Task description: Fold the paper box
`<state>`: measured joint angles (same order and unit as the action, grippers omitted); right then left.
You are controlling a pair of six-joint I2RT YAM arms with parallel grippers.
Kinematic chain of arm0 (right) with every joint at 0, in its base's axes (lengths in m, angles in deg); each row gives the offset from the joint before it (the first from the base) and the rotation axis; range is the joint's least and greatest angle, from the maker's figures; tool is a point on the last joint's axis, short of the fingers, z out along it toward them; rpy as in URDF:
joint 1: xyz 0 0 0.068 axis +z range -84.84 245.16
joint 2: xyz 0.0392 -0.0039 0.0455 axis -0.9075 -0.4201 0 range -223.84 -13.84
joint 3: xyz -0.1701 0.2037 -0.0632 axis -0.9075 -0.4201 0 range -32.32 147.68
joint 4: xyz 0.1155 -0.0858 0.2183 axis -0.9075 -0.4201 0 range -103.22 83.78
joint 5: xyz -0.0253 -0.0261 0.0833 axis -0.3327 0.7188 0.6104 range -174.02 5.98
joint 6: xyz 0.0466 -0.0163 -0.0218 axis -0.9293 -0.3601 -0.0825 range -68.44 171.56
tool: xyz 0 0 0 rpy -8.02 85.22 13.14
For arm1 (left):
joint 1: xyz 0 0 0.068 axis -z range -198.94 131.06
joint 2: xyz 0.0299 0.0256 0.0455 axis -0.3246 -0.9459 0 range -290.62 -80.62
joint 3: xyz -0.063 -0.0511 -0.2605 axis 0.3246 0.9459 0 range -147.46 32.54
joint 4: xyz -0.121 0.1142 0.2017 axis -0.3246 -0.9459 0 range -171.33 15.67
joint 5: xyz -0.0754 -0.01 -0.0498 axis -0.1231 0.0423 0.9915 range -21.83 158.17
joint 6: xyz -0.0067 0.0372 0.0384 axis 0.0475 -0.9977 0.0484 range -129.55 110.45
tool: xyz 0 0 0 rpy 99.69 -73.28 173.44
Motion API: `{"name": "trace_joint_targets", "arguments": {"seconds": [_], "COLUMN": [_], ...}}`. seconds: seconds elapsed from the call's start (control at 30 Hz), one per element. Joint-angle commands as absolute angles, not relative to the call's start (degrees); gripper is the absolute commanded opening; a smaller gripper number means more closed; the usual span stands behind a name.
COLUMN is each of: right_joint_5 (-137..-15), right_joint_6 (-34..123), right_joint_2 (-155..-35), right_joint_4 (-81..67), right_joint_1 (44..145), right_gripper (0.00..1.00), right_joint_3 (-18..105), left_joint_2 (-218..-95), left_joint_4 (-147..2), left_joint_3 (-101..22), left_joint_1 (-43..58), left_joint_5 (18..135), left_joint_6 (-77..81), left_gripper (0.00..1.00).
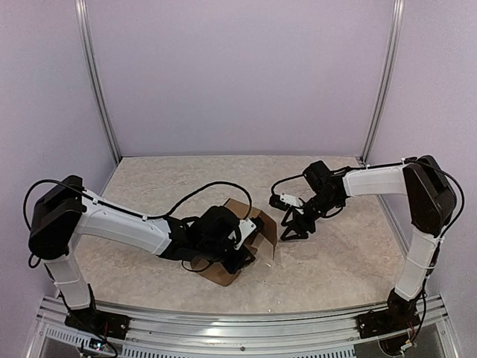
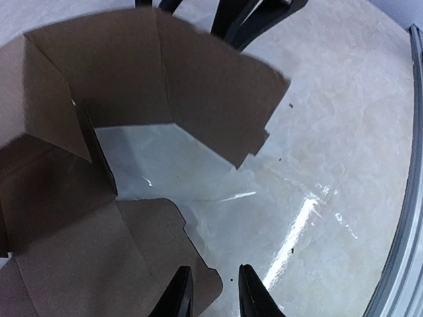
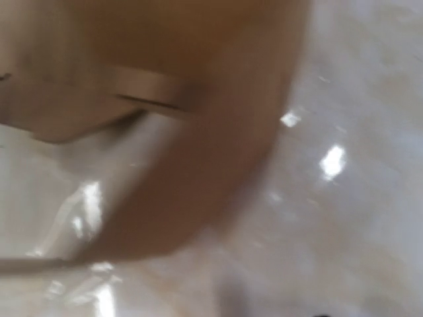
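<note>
Seen from above, the paper box (image 1: 257,230), a half-raised brown cardboard blank, lies on the bench (image 1: 335,261) under and just ahead of the left claw (image 1: 240,255). The right claw (image 1: 295,230) hangs just beside its wall, fingers spread and empty. At the left wrist, the left claw (image 2: 215,294) stands narrowly parted, with the corner of a flap (image 2: 132,264) in the gap but not pinched. The right wrist view is blurred and shows brown cardboard close ahead and the shiny bench top. The box looks light, thin and springy at its creases, so it is probably best pinched at a flap edge near a fold.
</note>
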<state>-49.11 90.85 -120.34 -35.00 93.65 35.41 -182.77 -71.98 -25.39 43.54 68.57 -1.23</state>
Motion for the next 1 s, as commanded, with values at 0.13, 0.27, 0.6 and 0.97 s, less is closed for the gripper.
{"name": "trace_joint_targets", "arguments": {"seconds": [0.13,0.27,0.6,0.97], "right_joint_5": [-49.08,-48.28,-50.83,-49.53], "right_joint_6": [86.97,85.24,74.96,72.65], "right_joint_2": [-118.48,-118.81,-119.69,-122.55], "right_joint_4": [-29.85,-28.41,-15.94,-12.49], "right_joint_1": [98.42,100.1,101.11,104.07], "right_gripper": [0.67,0.67,0.64,0.67], "right_joint_3": [32.25,32.56,32.86,35.08], "left_joint_2": [-190.08,-191.84,-192.22,-191.36], "left_joint_4": [-74.07,-73.34,-68.52,-66.0], "left_joint_3": [-27.84,-27.23,-24.29,-23.81], "left_joint_1": [43.91,44.0,42.66,41.33], "left_joint_5": [65.1,64.92,67.76,71.4], "left_joint_6": [-4.91,-4.77,-3.67,-5.47], "left_gripper": [0.2,0.19,0.17,0.17]}}
